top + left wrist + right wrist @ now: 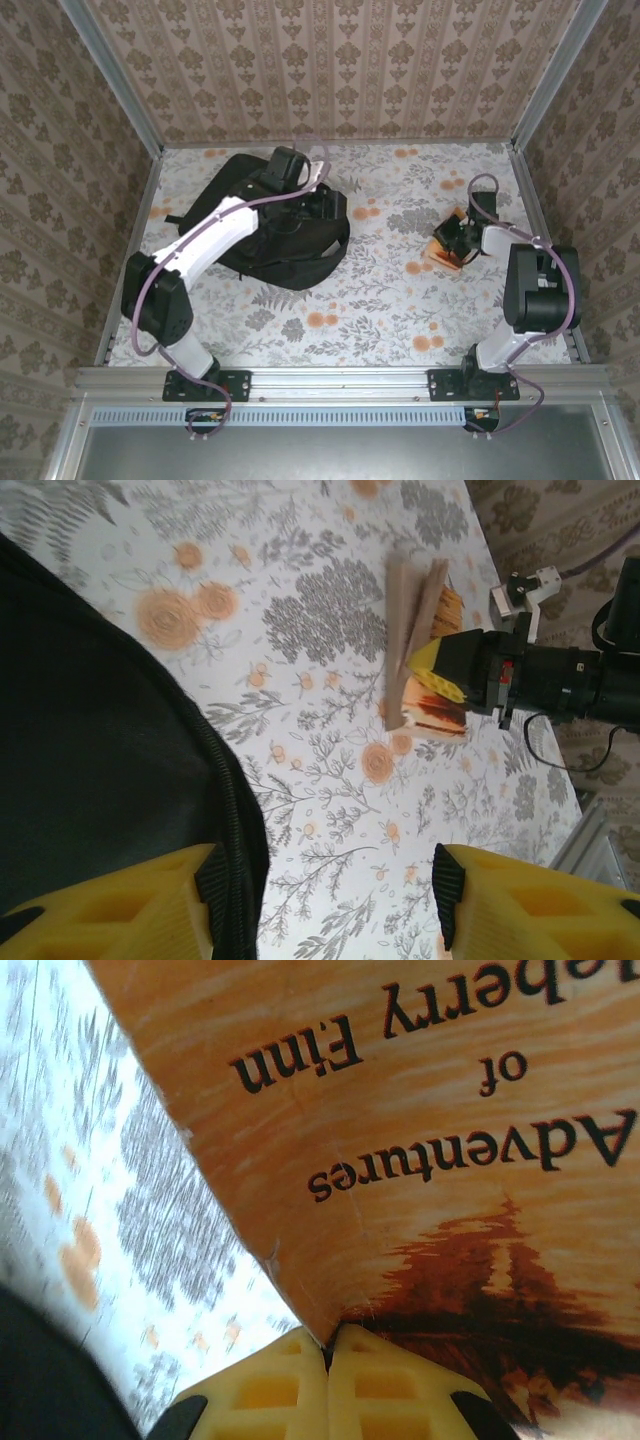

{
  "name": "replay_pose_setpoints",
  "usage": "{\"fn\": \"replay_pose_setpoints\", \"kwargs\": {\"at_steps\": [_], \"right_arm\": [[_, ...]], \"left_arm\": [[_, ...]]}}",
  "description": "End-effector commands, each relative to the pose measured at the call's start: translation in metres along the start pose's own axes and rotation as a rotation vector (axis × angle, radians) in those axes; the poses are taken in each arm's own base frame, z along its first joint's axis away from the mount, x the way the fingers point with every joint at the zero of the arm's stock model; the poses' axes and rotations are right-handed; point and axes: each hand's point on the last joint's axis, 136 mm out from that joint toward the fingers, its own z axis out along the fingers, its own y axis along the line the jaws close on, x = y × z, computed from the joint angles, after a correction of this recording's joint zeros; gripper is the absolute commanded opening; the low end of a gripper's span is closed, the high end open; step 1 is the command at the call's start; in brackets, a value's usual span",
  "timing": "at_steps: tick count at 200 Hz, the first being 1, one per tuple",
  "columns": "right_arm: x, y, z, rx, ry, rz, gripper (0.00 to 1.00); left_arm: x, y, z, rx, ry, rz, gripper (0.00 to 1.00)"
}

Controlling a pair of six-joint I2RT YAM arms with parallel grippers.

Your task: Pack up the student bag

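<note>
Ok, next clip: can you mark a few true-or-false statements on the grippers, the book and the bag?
1. The right gripper is shut on the book. True.
2. The book lies inside the bag. False: it is outside, well to the right of the bag.
3. The left gripper is open. True.
4. The book's cover is blue. False: it is orange.

An orange-brown paperback [450, 247] stands tilted right of centre in the top view, pages splayed, over the floral desk [400, 300]. Its cover lettering reads upside down. Patterned wallpaper walls [330, 70] surround it.
</note>
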Motion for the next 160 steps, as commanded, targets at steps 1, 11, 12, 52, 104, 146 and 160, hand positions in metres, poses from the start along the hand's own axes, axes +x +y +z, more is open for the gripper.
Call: {"fn": "replay_pose_setpoints", "kwargs": {"at_steps": [1, 11, 12, 52, 104, 146, 160], "right_arm": [[0.039, 0.003, 0.004, -0.078, 0.129, 0.114, 0.0], [0.043, 0.008, 0.0, -0.104, 0.136, 0.119, 0.0], [0.043, 0.008, -0.001, -0.107, 0.136, 0.118, 0.0], [0.054, 0.023, -0.023, -0.18, 0.153, 0.09, 0.0], [0.068, 0.027, -0.04, -0.25, 0.189, 0.106, 0.0], [0.069, 0.035, -0.058, -0.293, 0.182, 0.095, 0.0], [0.069, 0.035, -0.059, -0.301, 0.183, 0.108, 0.0]], "left_arm": [[0.002, -0.027, 0.016, 0.083, 0.057, 0.025, 0.59], [0.005, -0.035, 0.025, 0.086, 0.087, 0.04, 0.6], [0.006, -0.037, 0.025, 0.086, 0.089, 0.043, 0.6], [0.018, -0.06, 0.071, 0.067, 0.164, 0.1, 0.67], [0.027, -0.06, 0.132, 0.133, 0.229, 0.086, 0.68], [0.04, -0.07, 0.165, 0.233, 0.264, 0.114, 0.67], [0.049, -0.077, 0.171, 0.288, 0.287, 0.113, 0.67]]}}
